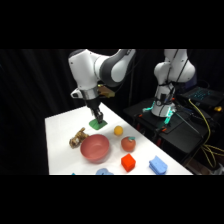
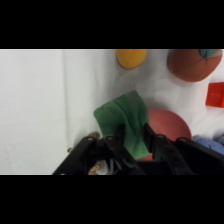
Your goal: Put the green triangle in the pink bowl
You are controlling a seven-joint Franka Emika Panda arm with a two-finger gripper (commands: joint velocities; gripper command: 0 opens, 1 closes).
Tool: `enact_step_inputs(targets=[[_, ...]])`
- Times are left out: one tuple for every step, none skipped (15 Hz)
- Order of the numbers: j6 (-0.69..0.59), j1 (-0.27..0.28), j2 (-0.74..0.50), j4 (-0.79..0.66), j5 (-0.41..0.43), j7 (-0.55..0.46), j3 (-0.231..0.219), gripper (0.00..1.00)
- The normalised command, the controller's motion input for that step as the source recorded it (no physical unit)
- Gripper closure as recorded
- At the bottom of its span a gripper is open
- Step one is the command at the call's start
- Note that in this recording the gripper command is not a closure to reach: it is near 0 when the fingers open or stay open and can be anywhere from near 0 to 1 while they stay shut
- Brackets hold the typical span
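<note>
The green triangle (image 1: 94,124) (image 2: 122,117) is a small flat green wedge, pinched between the two black fingers of my gripper (image 1: 101,121) (image 2: 134,136), which is shut on it. In the side view it sits at the table's far side, well above the surface. The pink bowl (image 1: 95,148) is round and salmon-coloured. It stands nearer the front than the gripper, apart from it. In the wrist view, part of the bowl (image 2: 170,125) shows just behind the block and the right finger.
A yellow ball-like fruit (image 1: 118,131) (image 2: 131,56) and a red-orange round fruit (image 1: 128,144) (image 2: 192,65) lie right of the bowl. A red block (image 1: 128,162) (image 2: 216,95) and a blue block (image 1: 158,165) sit near the front. A brown toy (image 1: 77,138) lies left of the bowl.
</note>
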Motion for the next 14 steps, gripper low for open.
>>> enact_step_inputs(targets=[[-0.24, 0.136, 0.12, 0.32, -0.2, 0.06, 0.047, 0.9], [-0.22, 0.113, 0.17, 0.35, -0.183, 0.04, 0.041, 0.9], [-0.2, 0.082, 0.22, 0.38, -0.157, 0.0, 0.035, 0.9], [-0.2, 0.051, 0.25, 0.41, -0.137, -0.02, 0.026, 0.9], [-0.21, 0.024, 0.27, 0.44, -0.12, -0.06, 0.019, 0.9], [-0.21, 0.004, 0.28, 0.44, -0.104, -0.08, 0.012, 0.9], [-0.22, -0.009, 0.31, 0.47, -0.09, -0.1, 0.007, 0.9], [-0.22, -0.011, 0.31, 0.48, -0.085, -0.11, 0.006, 0.9], [-0.24, -0.004, 0.28, 0.47, -0.083, -0.1, 0.008, 0.9], [-0.25, 0.001, 0.27, 0.46, -0.082, -0.1, 0.01, 0.9], [-0.25, 0.001, 0.26, 0.46, -0.075, -0.12, 0.013, 0.9], [-0.26, 0.006, 0.25, 0.45, -0.078, -0.11, 0.013, 0.9], [-0.26, 0.007, 0.24, 0.45, -0.074, -0.12, 0.016, 0.9], [-0.26, 0.005, 0.24, 0.45, -0.069, -0.13, 0.018, 0.9]])
